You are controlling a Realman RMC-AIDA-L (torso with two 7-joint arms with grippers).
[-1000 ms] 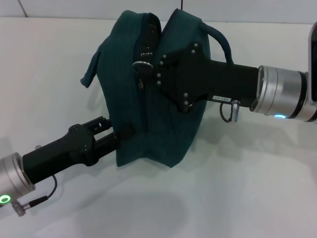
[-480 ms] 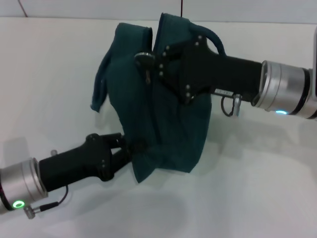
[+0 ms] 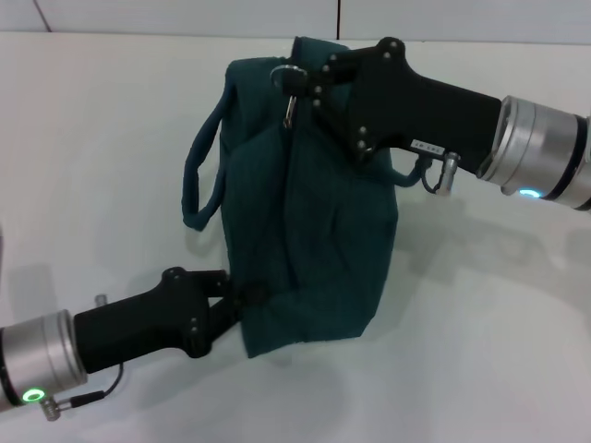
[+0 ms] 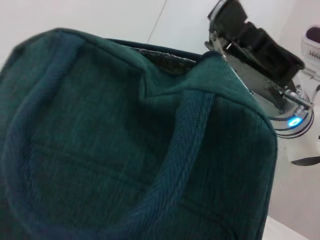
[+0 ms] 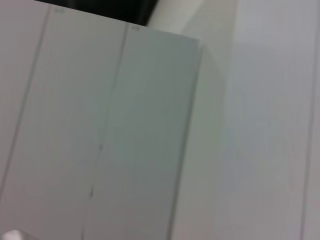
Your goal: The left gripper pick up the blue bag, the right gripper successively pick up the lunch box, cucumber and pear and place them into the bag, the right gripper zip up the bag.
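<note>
The blue bag (image 3: 314,221) stands on the white table, its top seam still partly open. My left gripper (image 3: 238,300) is shut on the bag's lower left corner. My right gripper (image 3: 297,81) is at the bag's top far edge, shut on the metal ring pull (image 3: 282,72) of the zipper. One loop handle (image 3: 199,175) hangs off the bag's left side. In the left wrist view the bag (image 4: 100,150) fills the picture, with the right arm (image 4: 255,45) behind it. The lunch box, cucumber and pear are out of view.
The white table (image 3: 480,351) spreads around the bag. The right wrist view shows only pale wall panels (image 5: 150,125).
My right gripper has drawn the ring pull along the zipper toward the bag's far end, and the dark opening has narrowed but is still partly open. The bag has swung more upright. My left gripper moved slightly right and nearer.
</note>
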